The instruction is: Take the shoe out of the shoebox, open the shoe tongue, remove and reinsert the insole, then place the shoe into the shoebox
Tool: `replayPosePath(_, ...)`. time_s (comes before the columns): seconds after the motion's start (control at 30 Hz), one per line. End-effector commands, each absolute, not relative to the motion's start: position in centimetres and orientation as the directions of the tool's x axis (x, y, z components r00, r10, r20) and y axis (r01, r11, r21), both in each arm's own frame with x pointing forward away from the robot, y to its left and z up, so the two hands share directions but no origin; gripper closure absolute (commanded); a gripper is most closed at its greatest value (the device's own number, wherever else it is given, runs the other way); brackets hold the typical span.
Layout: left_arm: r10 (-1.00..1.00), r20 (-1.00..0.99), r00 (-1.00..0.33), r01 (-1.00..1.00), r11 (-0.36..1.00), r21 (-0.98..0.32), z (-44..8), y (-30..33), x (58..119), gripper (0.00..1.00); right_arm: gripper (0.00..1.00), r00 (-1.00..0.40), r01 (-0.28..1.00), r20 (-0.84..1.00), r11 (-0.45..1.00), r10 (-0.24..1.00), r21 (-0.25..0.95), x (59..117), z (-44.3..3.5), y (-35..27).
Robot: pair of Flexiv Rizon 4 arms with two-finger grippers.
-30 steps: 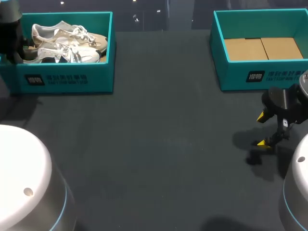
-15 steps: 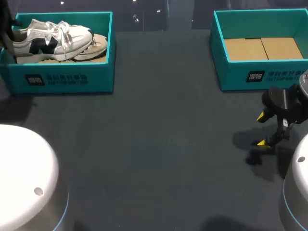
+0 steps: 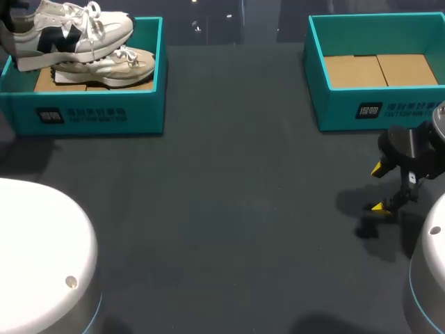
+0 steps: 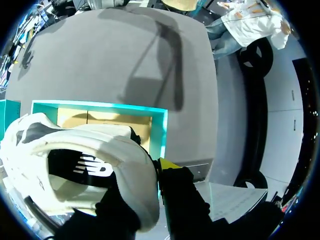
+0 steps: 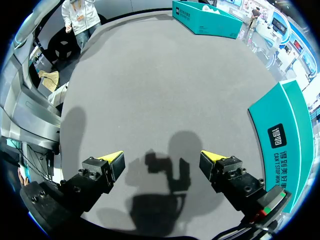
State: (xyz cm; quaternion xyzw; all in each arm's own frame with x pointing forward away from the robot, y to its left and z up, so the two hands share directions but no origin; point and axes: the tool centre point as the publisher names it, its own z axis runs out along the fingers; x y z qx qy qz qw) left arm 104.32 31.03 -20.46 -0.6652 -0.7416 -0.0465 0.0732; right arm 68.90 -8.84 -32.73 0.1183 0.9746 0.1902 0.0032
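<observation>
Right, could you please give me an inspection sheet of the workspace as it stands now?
Surface: dark table, bare in the middle.
Job's things: left box holds the second shoe; the raised shoe hangs above that box. The right box shows only its cardboard floor.
Clutter: nothing seen.
Grippers: left gripper is shut on the raised shoe at its heel, one finger inside and one outside. Right gripper is open, above the table in front of the right box, holding nothing.
Cables: black cables by the right gripper.
Surroundings: people standing beyond the table.
</observation>
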Motion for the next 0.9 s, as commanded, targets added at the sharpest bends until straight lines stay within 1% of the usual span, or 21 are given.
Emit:
replayPosePath(0.03, 0.98, 0.168, -0.103, 0.994, 0.109, -0.028, -20.2, 31.1, 104.2, 1.0, 0.0, -0.972, 0.229, 0.036, 0.9, 0.233, 0.37, 68.7, -32.7, -8.8)
replayPosePath(0.27, 0.98, 0.168, -0.103, 0.994, 0.109, -0.028, -20.2, 31.1, 104.2, 1.0, 0.0, -0.972, 0.229, 0.036, 0.9, 0.233, 0.37, 68.7, -32.7, -8.8)
replayPosePath(0.33, 0.985, 0.149, -0.091, 0.995, 0.097, -0.03, -19.2, 30.3, 103.1, 1.0, 0.0, -0.972, 0.229, 0.036, 0.9, 0.233, 0.37, 68.7, -32.7, -8.8)
replayPosePath(0.47, 0.993, 0.102, -0.052, 0.998, 0.054, -0.016, -15.9, 28.4, 101.2, 1.0, 0.0, -0.972, 0.229, 0.036, 0.9, 0.233, 0.37, 68.7, -32.7, -8.8)
replayPosePath(0.63, 0.994, 0.105, -0.008, 1.0, 0.008, 0.0, -13.8, 25.6, 99.4, 1.0, 0.0, -0.972, 0.229, 0.036, 0.9, 0.233, 0.37, 68.7, -32.7, -8.8)
replayPosePath(0.9, 0.986, 0.16, 0.036, 0.999, -0.041, 0.025, -13.0, 20.5, 96.7, 1.0, 0.0, -0.972, 0.229, 0.036, 0.9, 0.233, 0.37, 68.7, -32.7, -8.8)
